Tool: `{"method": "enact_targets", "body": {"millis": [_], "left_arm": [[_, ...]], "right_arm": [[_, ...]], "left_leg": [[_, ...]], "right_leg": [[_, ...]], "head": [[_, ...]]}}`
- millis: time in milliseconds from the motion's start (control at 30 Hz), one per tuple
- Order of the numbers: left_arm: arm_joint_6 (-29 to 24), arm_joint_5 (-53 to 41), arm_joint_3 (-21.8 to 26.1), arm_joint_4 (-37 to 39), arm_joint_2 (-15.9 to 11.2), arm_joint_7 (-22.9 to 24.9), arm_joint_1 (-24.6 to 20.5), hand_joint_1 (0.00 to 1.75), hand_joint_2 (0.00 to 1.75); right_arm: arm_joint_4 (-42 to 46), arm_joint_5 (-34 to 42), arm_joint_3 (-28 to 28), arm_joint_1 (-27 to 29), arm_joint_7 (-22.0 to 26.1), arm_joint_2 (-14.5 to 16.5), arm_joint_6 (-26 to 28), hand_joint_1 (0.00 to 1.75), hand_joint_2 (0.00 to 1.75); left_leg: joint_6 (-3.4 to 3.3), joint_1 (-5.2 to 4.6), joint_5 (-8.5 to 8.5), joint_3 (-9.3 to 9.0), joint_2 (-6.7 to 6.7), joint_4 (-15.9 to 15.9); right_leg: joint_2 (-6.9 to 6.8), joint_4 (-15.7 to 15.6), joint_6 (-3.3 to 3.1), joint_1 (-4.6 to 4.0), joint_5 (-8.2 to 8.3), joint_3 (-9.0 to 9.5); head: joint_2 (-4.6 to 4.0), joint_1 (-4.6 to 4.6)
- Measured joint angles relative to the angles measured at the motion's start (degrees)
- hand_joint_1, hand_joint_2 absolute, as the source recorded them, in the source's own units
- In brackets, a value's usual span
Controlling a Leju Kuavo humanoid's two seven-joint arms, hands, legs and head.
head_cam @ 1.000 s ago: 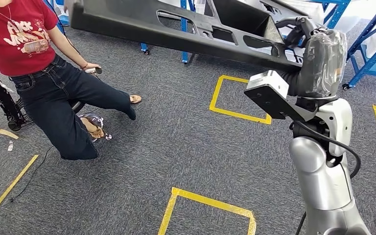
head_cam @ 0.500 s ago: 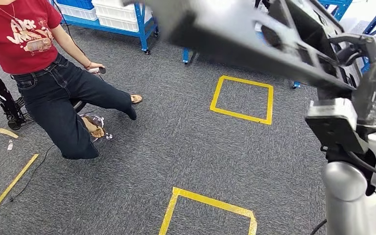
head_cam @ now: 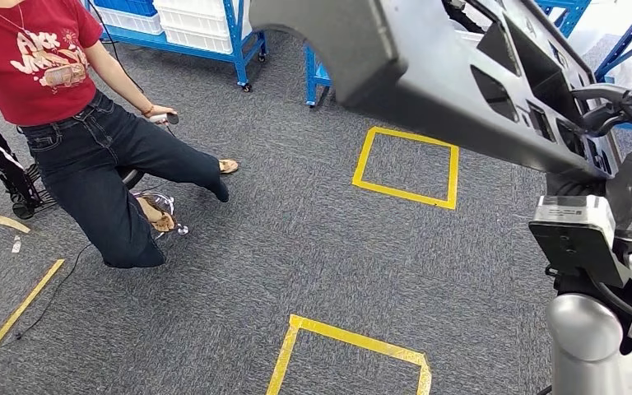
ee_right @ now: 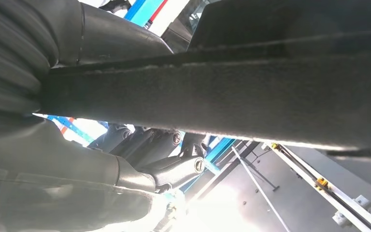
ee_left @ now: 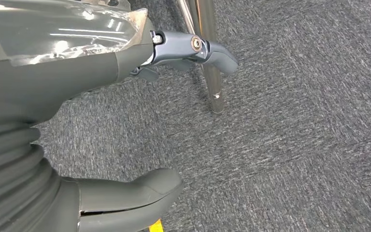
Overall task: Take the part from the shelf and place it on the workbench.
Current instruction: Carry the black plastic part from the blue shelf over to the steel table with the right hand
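Observation:
A long dark grey plastic part (head_cam: 444, 74) with several cut-outs hangs in the air across the top of the head view, slanting from the upper middle down to the right. My right hand (head_cam: 625, 107) grips its near end, above my silver right arm (head_cam: 584, 337). In the right wrist view the part's dark edge (ee_right: 222, 92) runs across the picture with the thumb on one side and the fingers (ee_right: 174, 166) on the other. My left hand (ee_left: 101, 96) hangs over the grey carpet, its fingers (ee_left: 193, 48) and thumb (ee_left: 130, 198) apart, holding nothing.
A person (head_cam: 82, 123) in a red shirt and dark jeans sits at the left, one leg stretched out, a small controller in hand. Blue shelves (head_cam: 206, 33) stand at the back. Yellow tape squares (head_cam: 407, 164) mark the carpet. A chrome pole (ee_left: 210, 63) stands near my left hand.
My right arm has moved to the right and lower with the part. The part's far end has swung from the upper left toward the upper middle. The person has stayed put.

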State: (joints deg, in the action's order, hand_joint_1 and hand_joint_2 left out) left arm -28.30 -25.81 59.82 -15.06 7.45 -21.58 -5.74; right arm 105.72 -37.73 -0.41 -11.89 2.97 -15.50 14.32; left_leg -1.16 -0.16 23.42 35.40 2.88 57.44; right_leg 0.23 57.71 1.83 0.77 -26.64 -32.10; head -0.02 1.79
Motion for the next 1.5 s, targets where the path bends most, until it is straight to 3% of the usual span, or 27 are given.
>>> {"method": "enact_targets", "body": {"millis": [567,800,867,933,1000,1033,1067,1133,1200,1267,1333,1400,1467,1500], "left_arm": [[0.2,-0.6,-0.3,0.1,-0.3,0.2,-1.5,0.0,1.75],[1.5,-1.0,-1.2,0.2,-0.6,-0.5,-2.5,0.0,1.75],[1.7,-1.1,-1.6,0.3,-0.7,-0.4,-2.7,0.0,1.75],[2.0,-1.2,-1.9,0.4,-0.7,-0.2,-2.9,0.0,1.75],[2.1,-1.2,-2.0,0.6,-0.8,0.3,-3.0,0.0,1.75],[2.1,-1.2,-2.1,0.7,-0.8,0.4,-3.0,0.0,1.75],[2.1,-1.2,-2.2,0.7,-0.8,0.6,-3.0,0.0,1.75],[2.1,-1.2,-2.3,0.9,-0.8,0.7,-3.0,0.0,1.75],[2.1,-1.2,-2.3,1.0,-1.0,0.9,-3.0,0.0,1.75],[2.1,-1.2,-2.4,1.1,-1.0,1.1,-3.0,0.0,1.75],[2.4,-1.3,-2.6,1.1,-1.0,1.2,-3.0,0.0,1.75],[2.9,-1.4,-2.8,1.2,-1.1,1.3,-2.9,0.0,1.75],[3.3,-1.7,-3.0,1.2,-1.1,1.4,-2.8,0.0,1.75],[3.4,-1.7,-3.1,1.2,-1.1,1.5,-2.7,0.0,1.75]], "right_arm": [[-2.0,-4.5,0.8,-2.0,0.1,1.7,0.0,1.75,1.75],[-4.1,-4.2,1.8,-3.3,0.5,2.4,0.0,1.75,1.75],[-4.2,-4.2,1.9,-3.4,0.7,2.4,0.1,1.75,1.75],[-4.4,-4.2,2.0,-3.3,0.7,2.4,0.2,1.75,1.75],[-4.5,-4.2,2.0,-2.7,0.8,2.4,0.2,1.75,1.75],[-4.5,-4.2,2.0,-2.5,0.8,2.4,0.2,1.75,1.75],[-4.5,-4.2,2.0,-2.4,0.8,2.4,0.2,1.75,1.75],[-4.5,-4.2,2.1,-2.3,0.8,2.4,0.3,1.75,1.75],[-4.5,-4.2,2.1,-2.3,0.8,2.4,0.3,1.75,1.75],[-4.5,-4.2,2.1,-2.1,0.8,2.4,0.3,1.75,1.75],[-4.4,-4.3,2.1,-2.0,0.8,2.5,0.2,1.75,1.75],[-4.1,-4.5,2.1,-1.8,0.6,2.6,0.2,1.75,1.75],[-3.7,-4.8,2.2,-1.2,0.2,2.7,0.2,1.75,1.75],[-3.4,-5.0,2.2,-0.8,0.0,2.8,0.1,1.75,1.75]], "left_leg": [[-0.15,-0.18,0.09,0.11,0.01,0.2],[-1.25,-0.24,-0.1,-0.07,-0.03,-0.2],[-1.75,0.13,-0.68,-0.63,-0.2,-1.3],[-1.95,0.29,-0.9,-0.71,-0.37,-1.7],[-1.91,0.33,-0.94,-0.54,-0.41,-1.6],[-1.81,0.39,-0.96,-0.48,-0.41,-1.6],[-1.64,0.49,-0.95,-0.45,-0.38,-1.5],[-0.99,0.6,-0.74,-0.3,-0.26,-0.9],[-0.14,0.5,-0.45,-0.07,-0.13,-0.4],[0.58,0.59,-0.53,0.06,-0.05,-0.4],[1.08,0.91,0.07,0.48,-0.63,0.4],[1.5,1.08,3.14,2.71,-1.78,5.5],[1.84,1.1,7.06,6.55,-2.41,13.8],[1.89,1.1,8.01,7.95,-2.48,16.7]], "right_leg": [[0.0,0.0,0.08,0.25,0.05,0.07],[-0.02,-0.2,0.7,0.38,0.05,0.0],[-0.04,2.7,0.64,0.14,-1.61,-1.4],[-0.06,9.9,0.19,0.12,-4.91,-4.86],[-0.06,15.8,0.43,0.31,-6.84,-7.63],[-0.06,15.6,0.91,0.49,-6.47,-7.47],[-0.07,12.9,1.56,0.72,-5.27,-6.07],[-0.02,4.6,2.64,1.14,-2.35,-1.64],[0.11,0.3,2.16,1.11,-0.95,0.75],[0.16,0.1,0.84,0.82,-0.64,0.81],[0.03,0.0,-0.06,0.93,-0.32,0.76],[-0.2,-0.1,-0.77,1.05,-0.16,0.76],[-0.48,-0.1,-1.1,0.83,-0.2,0.69],[-0.59,0.0,-1.12,0.71,-0.22,0.68]], "head": [[0.0,0.0],[0.0,-0.01],[0.0,0.05],[0.0,0.12],[0.0,0.13],[0.0,0.11],[0.0,0.12],[0.0,0.13],[0.0,0.1],[0.0,0.04],[0.0,0.01],[0.01,-0.05],[0.01,-0.09],[0.01,-0.09]]}}
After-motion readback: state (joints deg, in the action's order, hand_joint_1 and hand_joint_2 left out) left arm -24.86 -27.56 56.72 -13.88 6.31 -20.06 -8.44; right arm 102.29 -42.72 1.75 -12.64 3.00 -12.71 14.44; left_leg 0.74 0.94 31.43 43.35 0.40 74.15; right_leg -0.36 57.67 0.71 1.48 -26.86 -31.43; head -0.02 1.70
